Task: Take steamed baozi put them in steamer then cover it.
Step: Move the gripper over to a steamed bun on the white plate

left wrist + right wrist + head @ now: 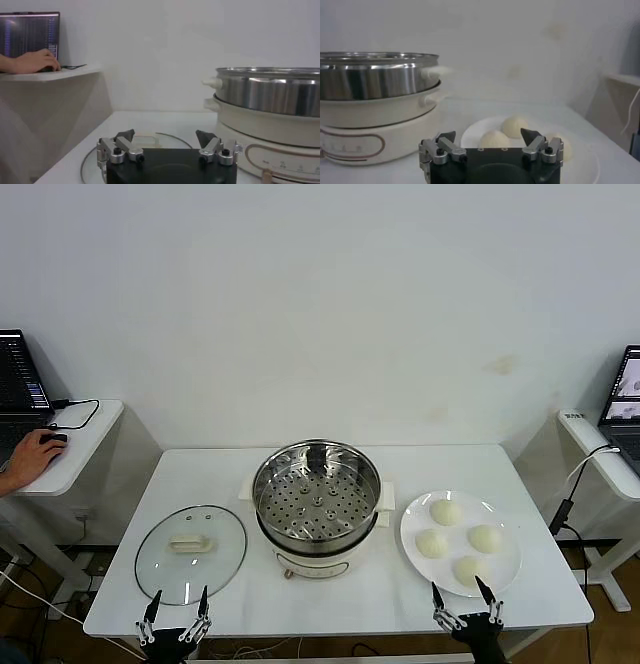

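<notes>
Both of our pincers sit at the near edge of the tabletop (340, 604), the left pincer (176, 609) just in front of the glass lid (191, 554) and the right pincer (461, 599) just in front of the plate (505, 569); each has its fingers spread wide and holds nothing. We see the lid lying flat on the tabletop to the left of the steamer (317, 499), its cream handle up, apart from the pot. The steamer stands in the middle, its steel basket open and empty, with the holes in its floor all bare. On the plate to the right lie the four buns (446, 511), close together but not stacked. At the far left a person's hand (30, 456) rests on a mouse at a side desk, well away from our work. We judge that nothing of the task is done yet: we are at the very start, with the first bun still to be fetched. The next move, as we read it, calls for the right pincer to go forward over the plate, come down around the nearest bun and close gently, since soft dough will dent under a hard squeeze. The left pincer looks well placed for the lid once all four buns are in.
</notes>
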Available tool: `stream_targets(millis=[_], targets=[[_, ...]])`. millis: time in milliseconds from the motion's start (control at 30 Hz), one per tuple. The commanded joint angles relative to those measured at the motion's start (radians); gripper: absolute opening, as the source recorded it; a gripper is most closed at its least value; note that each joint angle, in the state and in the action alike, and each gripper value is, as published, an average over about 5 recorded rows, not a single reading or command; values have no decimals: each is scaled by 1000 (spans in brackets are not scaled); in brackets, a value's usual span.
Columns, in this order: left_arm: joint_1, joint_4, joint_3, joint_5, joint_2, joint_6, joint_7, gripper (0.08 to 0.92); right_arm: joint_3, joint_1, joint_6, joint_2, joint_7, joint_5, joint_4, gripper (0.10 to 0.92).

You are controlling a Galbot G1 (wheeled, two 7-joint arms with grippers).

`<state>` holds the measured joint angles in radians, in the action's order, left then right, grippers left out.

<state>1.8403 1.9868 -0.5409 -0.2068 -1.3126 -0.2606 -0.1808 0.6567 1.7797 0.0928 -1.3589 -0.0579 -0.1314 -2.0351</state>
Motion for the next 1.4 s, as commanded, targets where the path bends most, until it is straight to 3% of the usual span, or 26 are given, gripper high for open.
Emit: stream_targets(millis=[33, 200, 367, 667, 1000, 1400], targets=[[-2, 6, 0, 11, 2, 21, -9, 823, -1, 0, 4, -2, 1, 9, -2, 823], [-20, 19, -3, 45, 18, 58, -44, 823, 56, -90, -32, 64, 11, 197, -3, 823], [-43, 38, -17, 80, 29, 88, -66, 823, 106, -210, -110, 224, -7, 398, 38, 822], [-68, 46, -37, 125, 29, 116, -73, 823, 90, -405, -236, 563, -188, 571, 195, 823], [-69, 42, -51, 149, 20, 114, -82, 823, -291, -907, -266, 804, -551, 538, 439, 823], [-72, 39, -72, 155, 13, 112, -92, 823, -949, -1523, -267, 756, -966, 406, 739, 823]])
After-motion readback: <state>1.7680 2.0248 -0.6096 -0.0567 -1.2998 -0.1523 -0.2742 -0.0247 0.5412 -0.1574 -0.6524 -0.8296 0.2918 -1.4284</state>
